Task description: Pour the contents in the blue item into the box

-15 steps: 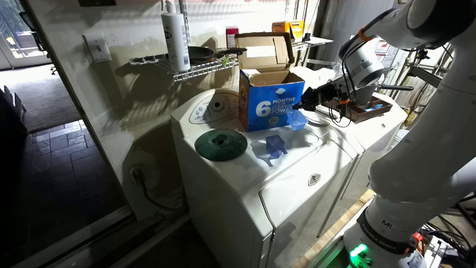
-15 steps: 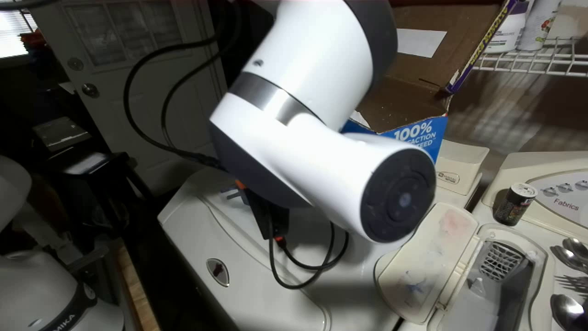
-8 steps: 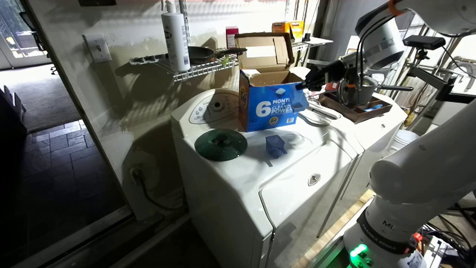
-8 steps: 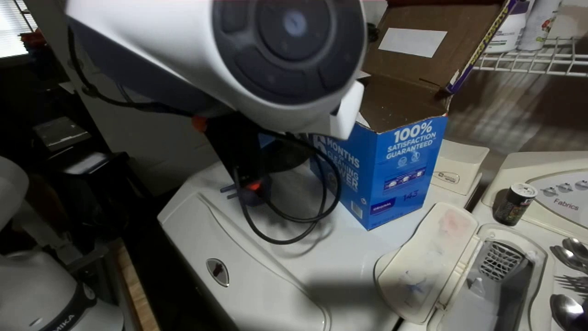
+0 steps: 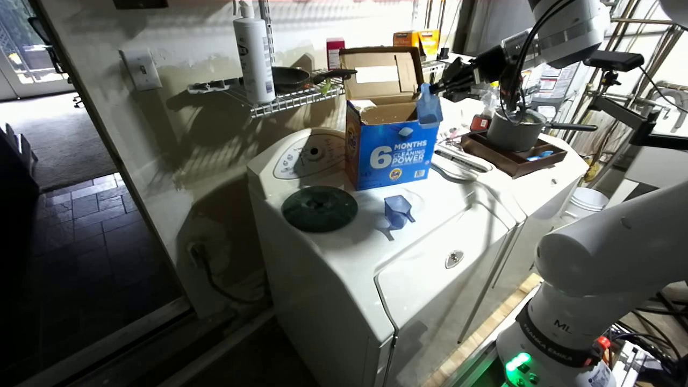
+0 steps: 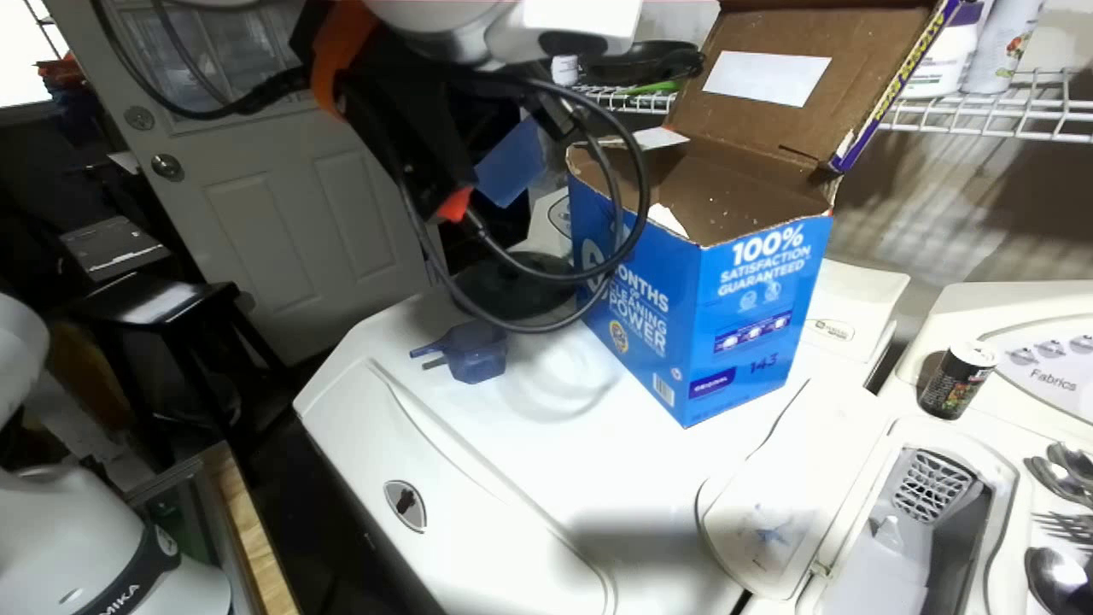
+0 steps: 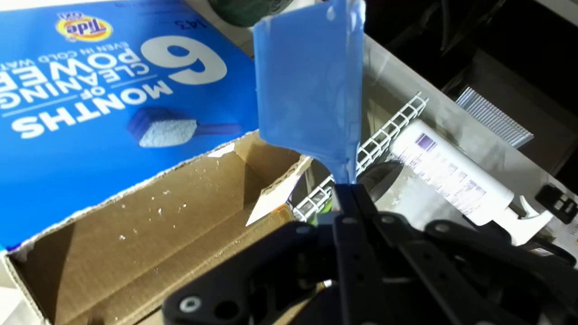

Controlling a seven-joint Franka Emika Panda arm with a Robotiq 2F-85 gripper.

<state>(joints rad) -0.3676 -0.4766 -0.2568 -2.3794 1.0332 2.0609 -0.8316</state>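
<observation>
In an exterior view, the gripper (image 5: 434,87) holds the blue scoop (image 5: 430,111) by its handle; long axis nearly upright, cup pointing down, overlapping the right end of the open box (image 5: 392,156). In an exterior view, the scoop (image 6: 511,162) appears left of the box, axis unclear. Wrist view: fingers (image 7: 342,198) clamped on the handle, cup pointing away from them.

There are two blue scoops (image 5: 429,110) (image 5: 396,210), one blue-fronted box (image 5: 395,146) and one green disc (image 5: 319,210).

Tilted blue scoop (image 5: 429,111) near open box (image 5: 398,153)
</observation>
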